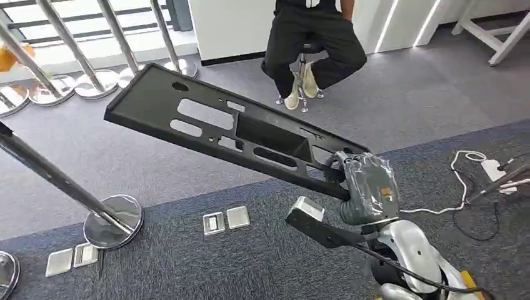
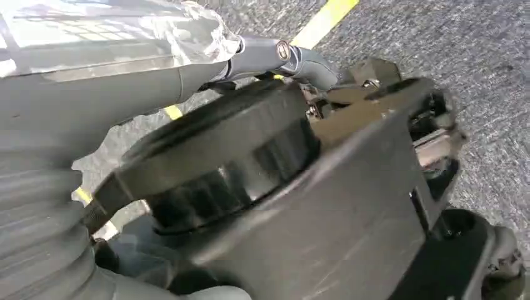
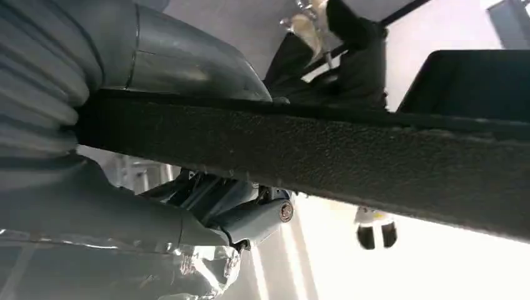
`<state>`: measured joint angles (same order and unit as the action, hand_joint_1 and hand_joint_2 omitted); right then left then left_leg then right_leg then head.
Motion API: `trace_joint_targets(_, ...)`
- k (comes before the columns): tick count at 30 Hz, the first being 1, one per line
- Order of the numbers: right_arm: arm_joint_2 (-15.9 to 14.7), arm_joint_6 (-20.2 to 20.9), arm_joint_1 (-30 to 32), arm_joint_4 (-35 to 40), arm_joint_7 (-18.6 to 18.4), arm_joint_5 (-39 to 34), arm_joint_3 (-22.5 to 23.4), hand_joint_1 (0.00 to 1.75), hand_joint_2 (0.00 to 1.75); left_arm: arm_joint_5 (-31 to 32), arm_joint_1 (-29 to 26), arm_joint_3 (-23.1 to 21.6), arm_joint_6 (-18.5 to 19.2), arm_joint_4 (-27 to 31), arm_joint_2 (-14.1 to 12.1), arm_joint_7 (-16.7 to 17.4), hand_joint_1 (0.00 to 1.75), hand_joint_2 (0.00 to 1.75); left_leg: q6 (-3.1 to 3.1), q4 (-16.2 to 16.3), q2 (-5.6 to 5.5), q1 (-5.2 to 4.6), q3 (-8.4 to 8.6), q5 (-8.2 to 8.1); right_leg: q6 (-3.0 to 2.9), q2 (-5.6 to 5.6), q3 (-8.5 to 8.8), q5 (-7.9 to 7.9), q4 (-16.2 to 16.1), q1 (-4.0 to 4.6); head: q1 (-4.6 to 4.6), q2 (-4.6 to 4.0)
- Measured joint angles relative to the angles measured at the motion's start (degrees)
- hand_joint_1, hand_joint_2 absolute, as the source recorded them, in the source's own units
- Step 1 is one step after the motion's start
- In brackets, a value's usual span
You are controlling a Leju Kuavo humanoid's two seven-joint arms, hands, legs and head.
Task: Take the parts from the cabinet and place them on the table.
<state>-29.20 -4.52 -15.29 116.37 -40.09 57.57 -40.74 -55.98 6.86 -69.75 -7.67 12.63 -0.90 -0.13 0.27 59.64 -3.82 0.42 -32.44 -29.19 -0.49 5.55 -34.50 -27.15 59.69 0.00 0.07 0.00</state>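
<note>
The right hand (image 1: 365, 187), wrapped in clear film over its grey cover, grips one end of a long black plastic panel (image 1: 212, 122); in the right wrist view the thumb (image 3: 187, 69) and the darker fingers (image 3: 250, 219) clamp the panel's textured edge (image 3: 350, 150) from both sides; no writing can be read on the part. The left hand (image 2: 269, 47) shows in its own wrist view beside dark parts, with a finger partly curled; whether it holds anything cannot be told. The panel is one piece, held in the air above the floor, slanting up and away to the robot's left, pierced by several slots and one round hole; nothing touches its far end. On the dark carpet below lie two pairs of metal floor plates (image 1: 225, 220), four in all; a chrome stanchion base (image 1: 114, 220) stands between the two pairs; a white power strip (image 1: 500, 172) with its cable lies at right. Open grey floor stretches beyond; further off, more chrome posts (image 1: 94, 78) and a seated person (image 1: 312, 44) on a stool.
</note>
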Motion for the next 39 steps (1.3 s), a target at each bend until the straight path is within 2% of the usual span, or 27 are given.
trace_joint_targets(3, 0.07, -0.02, -0.07, -0.11, 0.0, 0.02, -0.09, 1.75, 1.75, 0.0, 0.01, 0.0, 0.02, 0.02, 0.08, 0.0, 0.0, 1.75, 0.81, -0.31, 1.4, -0.35, 0.12, 0.39, 1.13, 1.45, -0.3, 0.45, -0.44, -0.26, 0.02, 0.0)
trace_joint_targets(4, 0.09, -0.04, 0.03, -0.11, 0.0, 0.02, -0.09, 1.75, 1.75, 0.0, 0.19, 0.0, 0.02, 0.09, 0.17, 0.0, 0.0, 1.75, 1.27, -0.97, 2.06, 0.05, 0.42, 0.73, 1.19, 0.09, -0.27, 0.04, -0.12, -0.39, -0.13, 0.0)
trace_joint_targets(5, 0.07, -0.02, -0.21, -0.15, 0.0, 0.02, -0.11, 1.75, 1.75, 0.0, 0.29, 0.0, 0.0, 0.11, 0.15, 0.0, 0.0, 1.75, 1.44, -1.28, 2.47, -0.01, 0.62, 0.86, 1.46, -2.5, -0.94, -1.24, 1.64, -0.02, 0.27, 0.0)
trace_joint_targets(6, 0.09, -0.04, -0.47, -0.22, 0.04, 0.02, -0.11, 1.75, 1.75, 0.02, 0.22, -0.02, 0.02, 0.11, 0.15, 0.02, 0.0, 1.75, 1.58, -1.34, 3.1, 0.01, 0.63, 0.89, 1.7, -3.82, -2.76, -3.25, 5.25, -0.23, 1.1, 0.0)
trace_joint_targets(8, 0.09, -0.02, -0.37, -0.28, 0.04, 0.02, -0.24, 1.75, 1.75, 0.0, 0.04, 0.0, 0.0, 0.09, 0.15, 0.0, 0.0, 1.75, 1.66, -1.33, 4.45, -0.03, 0.58, 0.79, 2.19, -4.89, -7.34, -6.7, 14.25, -0.63, 1.57, 0.0)
trace_joint_targets(9, 0.09, -0.02, -0.35, -0.37, 0.04, 0.02, -0.28, 1.75, 1.75, 0.0, 0.06, 0.0, 0.0, 0.09, 0.15, 0.0, 0.0, 1.75, 1.63, -1.32, 5.01, -0.02, 0.59, 0.71, 2.31, -5.0, -8.49, -6.78, 16.21, -0.8, 1.73, 0.0)
trace_joint_targets(10, 0.09, -0.02, -0.35, -0.46, 0.04, 0.02, -0.35, 1.75, 1.75, 0.0, 0.06, 0.0, 0.0, 0.09, 0.13, 0.0, 0.0, 1.75, 1.55, -1.32, 5.64, 0.01, 0.69, 0.59, 2.42, -5.08, -8.2, -5.49, 15.31, -0.96, 1.94, 0.0)
trace_joint_targets(12, 0.09, -0.02, -0.36, -0.5, 0.04, 0.02, -0.5, 1.75, 1.75, 0.0, 0.09, 0.0, -0.02, 0.09, 0.13, 0.0, 0.0, 1.75, 1.24, -1.32, 6.71, 0.12, 1.14, 0.23, 2.59, -5.96, -4.02, -0.63, 6.93, -1.18, 2.36, 0.0)
trace_joint_targets(13, 0.09, -0.02, -0.37, -0.5, 0.04, 0.02, -0.52, 1.75, 1.75, 0.0, 0.08, 0.0, -0.02, 0.09, 0.13, 0.02, 0.0, 1.75, 0.94, -1.32, 7.17, 0.17, 1.49, 0.0, 2.55, -7.25, -1.17, 1.64, 1.52, -1.24, 2.58, 0.0)
trace_joint_targets(14, 0.09, -0.02, -0.42, -0.55, 0.04, 0.02, -0.52, 1.75, 1.75, 0.0, 0.07, 0.0, -0.04, 0.05, 0.04, 0.09, 0.0, 1.75, 0.54, -1.3, 7.5, -0.22, 1.64, -0.25, 2.52, -9.63, -0.28, 0.6, -0.48, -0.6, 2.84, 0.0)
trace_joint_targets(15, 0.09, -0.04, -0.45, -0.52, 0.04, 0.02, -0.55, 1.75, 1.75, 0.02, 0.08, 0.0, -0.04, 0.04, 0.02, 0.11, 0.0, 1.75, 0.15, -1.11, 7.76, -0.35, 1.71, -0.5, 1.75, -8.72, -0.35, 1.0, -0.86, -0.46, 2.91, 0.0)
trace_joint_targets(18, 0.09, -0.04, -0.44, -0.52, 0.0, 0.02, -0.57, 1.75, 1.75, 0.0, 0.13, 0.0, -0.02, 0.04, 0.0, 0.24, 0.0, 1.75, -0.67, -1.46, 8.91, -0.34, 2.45, -0.81, 0.82, -7.13, -0.4, 0.77, -0.79, -0.27, 2.16, 0.0)
trace_joint_targets(19, 0.09, -0.07, -0.46, -0.52, 0.02, 0.02, -0.59, 1.75, 1.75, 0.0, 0.13, 0.0, 0.02, 0.04, -0.06, 0.28, 0.0, 1.75, -1.25, -0.87, 7.91, 0.01, 2.6, -1.47, 0.34, -6.69, -0.03, 0.98, -1.11, -0.71, 2.08, 0.0)
trace_joint_targets(20, 0.09, -0.13, -0.71, -0.52, 0.0, -0.07, -0.61, 1.75, 1.75, 0.02, 0.13, -0.02, 0.09, 0.04, -0.07, 0.26, 0.0, 1.75, -1.37, 1.17, 5.89, 0.07, 1.89, -2.74, 0.08, -6.25, 0.04, 0.94, -1.11, -0.68, 1.64, 0.0)
trace_joint_targets(21, 0.09, -0.17, -0.86, -0.52, 0.0, -0.37, -0.61, 1.75, 1.75, 0.02, 0.14, -0.02, 0.2, 0.04, -0.07, 0.28, 0.0, 1.75, -1.35, 4.95, 4.86, 0.03, 0.03, -4.85, -0.35, -5.97, 0.05, 0.89, -1.09, -0.61, 1.05, 0.0)
trace_joint_targets(23, 0.09, -0.5, -0.87, -0.55, 0.0, -1.03, -0.7, 1.75, 1.75, 0.02, 0.17, 0.0, 0.37, 0.04, -0.09, 0.15, 0.0, 1.75, -1.35, 13.95, 4.26, -0.13, -4.56, -8.56, -0.64, -5.01, 0.04, 0.8, -1.05, -0.31, 0.28, 0.0)
trace_joint_targets(24, 0.09, -0.61, -0.86, -0.66, 0.0, -1.22, -0.83, 1.75, 1.75, 0.02, 0.3, 0.02, 0.48, 0.07, -0.11, 0.02, 0.0, 1.75, -1.25, 16.8, 4.2, -0.28, -6.03, -8.84, -0.7, -4.3, 0.11, 0.76, -1.0, -0.17, 0.11, 0.0)
trace_joint_targets(25, 0.09, -0.66, -0.85, -0.79, 0.0, -1.31, -0.85, 1.75, 1.75, 0.07, 0.42, 0.02, 0.55, 0.09, -0.11, 0.02, 0.0, 1.75, -1.04, 16.57, 4.16, -0.45, -6.01, -7.73, -0.75, -3.63, 0.28, 0.71, -0.96, -0.08, 0.0, 0.0)
trace_joint_targets(26, 0.11, -0.77, -0.85, -0.85, 0.0, -1.31, -0.85, 1.75, 1.75, 0.15, 0.38, 0.0, 0.55, 0.09, -0.11, 0.04, 0.0, 1.75, -0.73, 13.9, 4.03, -0.52, -4.95, -5.37, -0.79, -2.86, 0.46, 0.67, -0.92, -0.01, -0.22, 0.0)
trace_joint_targets(28, 0.11, -1.31, -0.84, -0.85, 0.0, -1.03, -0.87, 1.75, 1.75, 0.28, 0.33, 0.0, 0.55, 0.09, -0.11, 0.09, 0.0, 1.75, -0.1, 4.44, 2.3, -0.49, -1.25, 0.44, -0.63, -1.49, 0.77, 0.47, -0.77, 0.04, -0.48, 0.0)
trace_joint_targets(29, 0.11, -1.59, -0.82, -0.87, 0.0, -0.83, -0.87, 1.75, 1.75, 0.35, 0.18, -0.02, 0.55, 0.07, -0.18, 0.22, 0.0, 1.75, 0.19, 1.42, -0.4, -0.37, -0.48, 1.0, -0.54, -1.08, 0.55, 0.42, -0.75, -0.08, -0.46, 0.0)
trace_joint_targets(30, 0.11, -1.71, -0.76, -0.9, 0.0, -0.74, -0.87, 1.75, 1.75, 0.48, -0.04, -0.02, 0.52, 0.07, -0.17, 0.26, 0.0, 1.75, 0.14, -0.29, -0.7, -0.22, 0.21, 0.75, -0.28, -0.1, 0.1, 0.34, -0.23, 0.19, -0.44, 0.0)
trace_joint_targets(33, 0.11, -1.84, -0.07, -0.9, 0.0, -0.44, -0.85, 1.75, 1.75, 0.77, 0.18, -0.02, 0.63, 0.09, -0.17, 0.26, 0.0, 1.75, 0.68, -0.43, 0.75, -0.56, 0.21, 0.65, 0.78, 1.52, -0.27, 0.85, -0.82, -0.39, -0.48, 0.0)
trace_joint_targets(34, 0.02, -1.84, 0.08, -0.87, 0.0, -0.37, -0.79, 1.75, 1.75, 0.79, 0.26, -0.02, 0.63, 0.22, -0.04, 0.26, 0.0, 1.75, 1.12, -1.42, 1.55, 0.08, 0.57, 1.07, 0.94, 1.54, -0.22, 0.64, -0.61, -0.06, -0.59, 0.0)
trace_joint_targets(36, 0.0, -1.86, 0.08, -0.9, 0.0, -0.22, -0.74, 1.75, 1.75, 0.83, 0.18, -0.02, 0.63, 0.22, -0.13, 0.28, 0.0, 1.75, 1.58, -1.96, 2.73, 0.06, 0.99, 1.24, 1.57, -3.41, -2.03, -2.22, 3.48, -0.01, 0.74, 0.0)
trace_joint_targets(38, 0.04, -1.86, 0.39, -0.9, 0.0, -0.15, -0.76, 1.75, 1.75, 0.83, 0.03, -0.02, 0.63, 0.22, -0.15, 0.28, 0.0, 1.75, 1.64, -1.93, 4.15, 0.0, 1.04, 1.15, 2.26, -4.78, -6.32, -6.02, 12.19, -0.48, 1.18, -0.02)
trace_joint_targets(39, 0.04, -1.86, 0.56, -0.92, 0.0, -0.11, -0.76, 1.75, 1.75, 0.83, 0.05, -0.02, 0.63, 0.22, -0.17, 0.28, 0.0, 1.75, 1.63, -1.92, 4.81, 0.02, 1.05, 1.02, 2.56, -4.95, -7.82, -6.59, 15.02, -0.73, 1.29, 0.0)
